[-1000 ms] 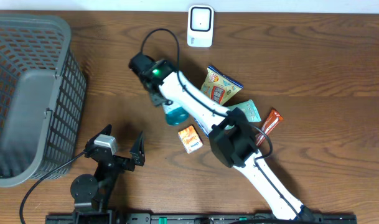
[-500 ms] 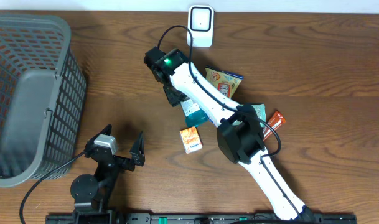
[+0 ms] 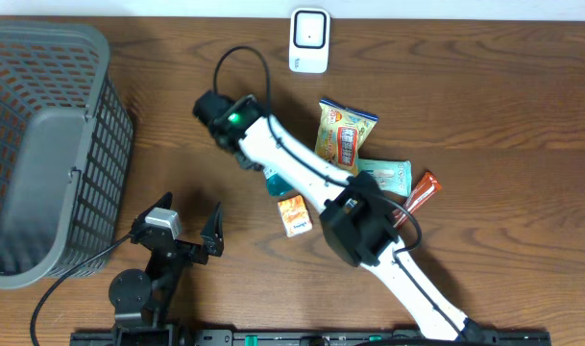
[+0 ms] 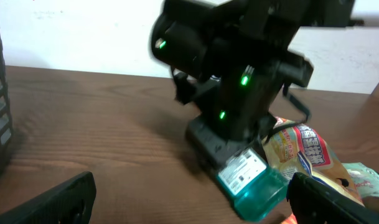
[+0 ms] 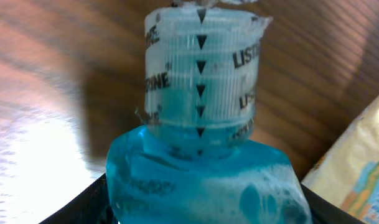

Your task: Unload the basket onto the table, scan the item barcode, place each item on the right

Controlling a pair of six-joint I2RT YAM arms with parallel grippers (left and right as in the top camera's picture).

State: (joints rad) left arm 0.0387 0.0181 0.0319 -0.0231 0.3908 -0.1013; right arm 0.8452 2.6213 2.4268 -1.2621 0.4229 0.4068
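Observation:
The item is a blue mouthwash bottle point(image 5: 201, 168) with a clear ribbed cap point(image 5: 200, 81). My right gripper point(image 5: 205, 208) is shut on its body, a black finger on each side. From above, only a teal bit of the bottle point(image 3: 273, 180) shows under the right arm, and the right gripper point(image 3: 242, 144) is below and left of the white scanner point(image 3: 309, 40). In the left wrist view the bottle point(image 4: 254, 180) shows a white label point(image 4: 241, 169) facing me. My left gripper point(image 3: 182, 229) rests open and empty near the front edge.
A grey mesh basket point(image 3: 42, 144) fills the left side. A yellow snack bag point(image 3: 343, 135), a teal packet point(image 3: 386, 173), an orange box point(image 3: 293, 213) and a red bar point(image 3: 422, 190) lie around the right arm. The right arm crosses the middle of the table.
The right arm swung the bottle right toward the scanner half a second ago, then back left to about where it started. The left arm has not moved.

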